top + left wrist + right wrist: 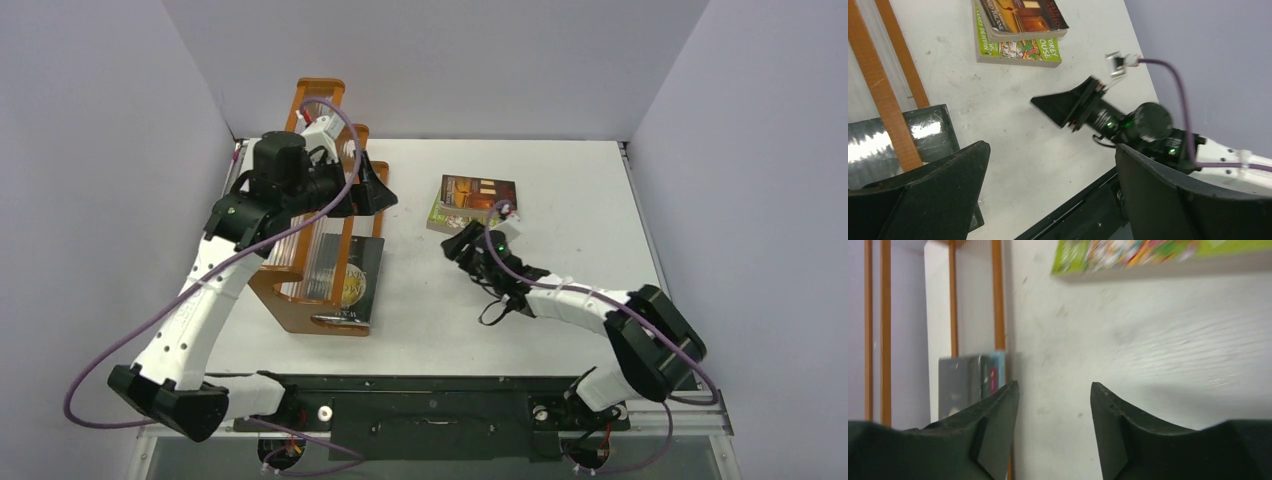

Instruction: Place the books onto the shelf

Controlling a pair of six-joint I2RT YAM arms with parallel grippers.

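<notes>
The orange-brown shelf (318, 92) stands at the left of the table. A black book with a gold emblem (362, 285) rests in its front tier. Two more books lie stacked at the back centre, a dark brown-orange book (478, 190) on top of a green book (438, 214). My left gripper (375, 188) hovers open and empty beside the shelf's right side. My right gripper (462, 245) sits low over the table just in front of the stack, its jaws apart with only bare table between them (1054, 390). In the right wrist view the green book (1158, 252) lies ahead.
The left wrist view shows the shelf's orange rails (883, 90), the black book (923, 130), the stacked books (1018, 50) and my right gripper (1068, 107). Grey walls enclose the table on three sides. A black rail (430, 400) runs along the near edge.
</notes>
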